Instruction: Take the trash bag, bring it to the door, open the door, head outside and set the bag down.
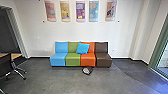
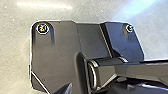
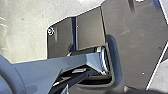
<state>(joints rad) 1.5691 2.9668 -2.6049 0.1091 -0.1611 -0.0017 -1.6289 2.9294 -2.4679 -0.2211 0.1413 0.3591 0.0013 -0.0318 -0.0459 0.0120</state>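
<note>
So it's mostly smooth grey floor (image 1: 57, 80), then a pale wall (image 1: 37, 35), with a blue, green, orange and brown sofa (image 1: 58, 60) against it. Both wrist cameras look onto the robot's base plate (image 2: 55, 57) and the floor; honestly can't tell if the left gripper (image 2: 98, 88) or right gripper (image 3: 96, 88) is wide, narrow or holding anything. Wall posters (image 1: 80, 11): print's too tiny to read. Small dark-and-white bundle (image 1: 87, 71), maybe the trash bag, is on the floor near the orange seat (image 1: 87, 60).
</note>
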